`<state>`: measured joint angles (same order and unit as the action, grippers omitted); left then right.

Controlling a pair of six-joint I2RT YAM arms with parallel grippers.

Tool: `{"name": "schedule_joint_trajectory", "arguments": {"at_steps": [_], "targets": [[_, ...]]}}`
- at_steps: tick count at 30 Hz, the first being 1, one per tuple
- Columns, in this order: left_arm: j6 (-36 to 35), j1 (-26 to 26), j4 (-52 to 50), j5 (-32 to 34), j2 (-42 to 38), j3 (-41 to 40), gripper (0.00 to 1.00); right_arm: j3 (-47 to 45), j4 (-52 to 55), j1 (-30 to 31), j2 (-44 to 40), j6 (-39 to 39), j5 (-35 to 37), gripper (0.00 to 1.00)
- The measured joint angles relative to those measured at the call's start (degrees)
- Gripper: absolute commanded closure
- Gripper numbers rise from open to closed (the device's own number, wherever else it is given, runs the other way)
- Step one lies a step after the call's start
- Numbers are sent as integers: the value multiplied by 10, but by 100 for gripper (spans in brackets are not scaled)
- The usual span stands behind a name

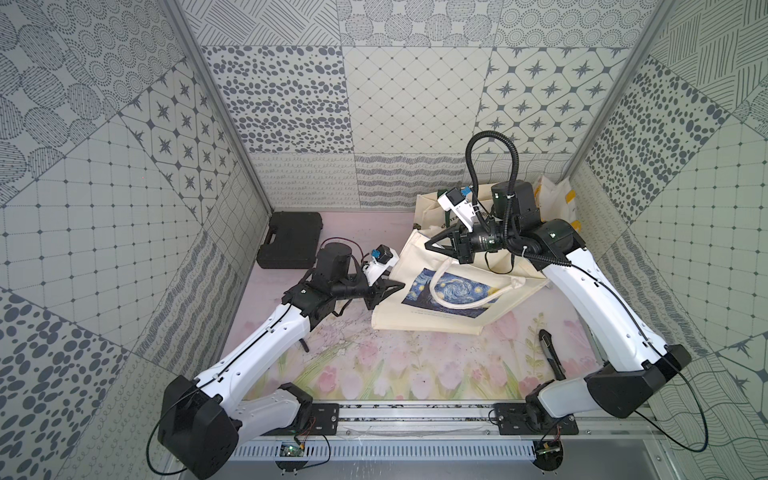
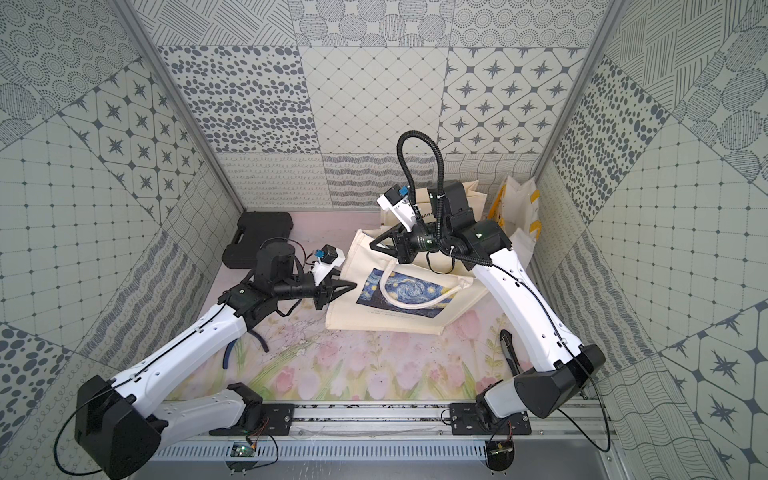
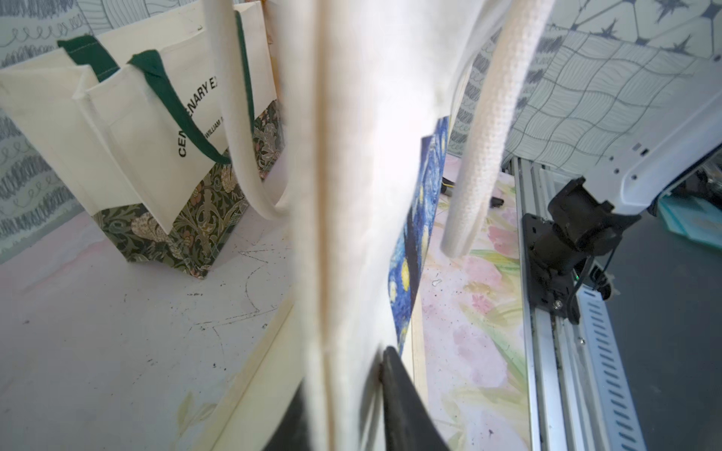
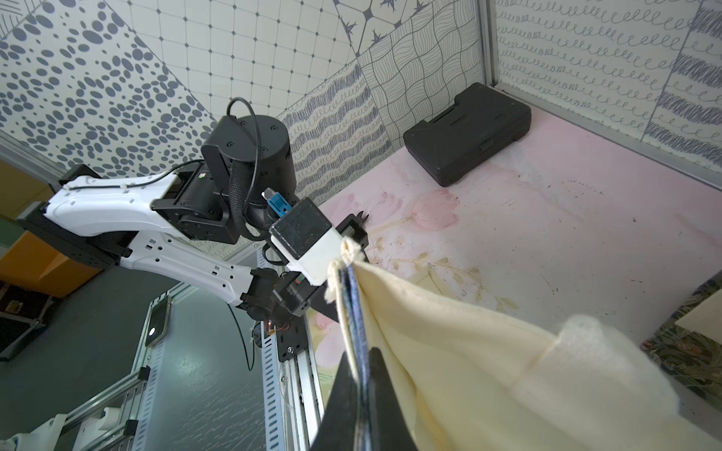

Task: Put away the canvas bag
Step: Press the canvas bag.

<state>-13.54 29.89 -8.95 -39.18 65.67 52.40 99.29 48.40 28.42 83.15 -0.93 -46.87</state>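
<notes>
Canvas bag (image 1: 453, 299) is pinched at two points: left gripper (image 1: 400, 285) is clamped on its side edge, right gripper (image 1: 429, 245) on its top edge. Cloth spans between them, and the rest hangs above the tabletop (image 1: 374, 365). Grasp step judged done, lift too. Next: both arms to be moved together, with the cloth kept taut, towards the open tote (image 1: 426, 208) just behind the right gripper, the presumed destination.

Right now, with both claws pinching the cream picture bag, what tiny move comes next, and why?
Probably shift both claws together a little. The left claw and right claw each pinch an edge of the cream canvas bag with the blue starry picture, and it already hangs above the flowery table.
</notes>
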Motion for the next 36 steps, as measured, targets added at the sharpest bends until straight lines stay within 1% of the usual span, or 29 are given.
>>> {"name": "schedule_joint_trajectory", "arguments": {"at_steps": [1, 2, 3, 4, 5, 6, 8, 10, 12, 13, 14, 15, 16, 17, 18, 19, 20, 21, 23, 24, 27, 28, 29, 31, 32, 33, 34, 35, 36], "targets": [[0, 0, 4, -3, -1, -1, 89, 0, -2, -3, -2, -8, -5, 100], [0, 0, 8, -5, -1, -1, 78, -1, -5, -5, -3, -17, -12, 100], [1, 0, 10, -6, -2, -2, 77, -2, -11, -8, -4, -24, -18, 100], [1, 0, 9, -7, -2, -3, 83, -3, -23, -14, -5, -36, -25, 100], [-1, 0, 7, -7, -2, -4, 93, -3, -35, -20, -6, -48, -32, 100], [-1, 0, 8, -8, -2, -5, 100, -4, -41, -26, -8, -57, -38, 100], [-2, 1, 16, -11, -4, -4, 99, -5, -49, -33, -9, -75, -51, 100], [0, 0, 22, -12, -4, -4, 84, -5, -54, -36, -10, -85, -59, 100], [0, 0, 23, -12, -4, -4, 97, -5, -60, -40, -10, -93, -64, 100], [0, 0, 24, -12, -4, -5, 100, -5, -62, -44, -10, -97, -67, 100], [-2, 1, 26, -12, -4, -5, 100, -5, -63, -47, -10, -100, -70, 100], [0, 1, 27, -14, -4, -5, 97, -5, -63, -48, -10, -103, -72, 100], [0, 1, 27, -14, -4, -5, 84, -5, -63, -48, -10, -105, -74, 100], [1, 1, 27, -15, -4, -5, 79, -5, -63, -48, -10, -107, -75, 100], [-1, 1, 28, -15, -4, -5, 83, -5, -64, -49, -10, -109, -76, 100], [-1, 1, 26, -14, -4, -5, 90, -5, -69, -52, -11, -111, -76, 100], [0, 1, 25, -14, -4, -7, 92, -5, -73, -57, -12, -112, -77, 100], [-1, 1, 26, -14, -4, -8, 91, -5, -73, -60, -13, -113, -79, 100], [-1, 1, 29, -16, -5, -8, 77, -5, -73, -62, -14, -116, -82, 100], [0, 1, 29, -15, -5, -8, 75, -5, -75, -64, -15, -118, -82, 100], [-1, 1, 21, -13, -5, -12, 88, -4, -86, -76, -16, -123, -83, 100], [-2, 1, 22, -14, -5, -13, 88, -4, -85, -79, -17, -124, -83, 100], [0, 1, 23, -14, -6, -13, 87, -4, -84, -80, -18, -124, -84, 100], [1, 1, 23, -14, -8, -14, 71, -4, -83, -80, -21, -124, -83, 100], [0, 1, 22, -13, -9, -15, 67, -3, -84, -82, -22, -124, -82, 100], [2, 1, 19, -11, -9, -16, 67, -1, -83, -84, -23, -124, -80, 100], [2, 1, 15, -9, -10, -17, 75, 3, -84, -88, -24, -124, -77, 100], [4, 1, 12, -8, -12, -19, 86, 5, -85, -90, -26, -124, -75, 100], [9, 1, 9, -7, -14, -20, 100, 6, -84, -92, -30, -124, -71, 100]]}}
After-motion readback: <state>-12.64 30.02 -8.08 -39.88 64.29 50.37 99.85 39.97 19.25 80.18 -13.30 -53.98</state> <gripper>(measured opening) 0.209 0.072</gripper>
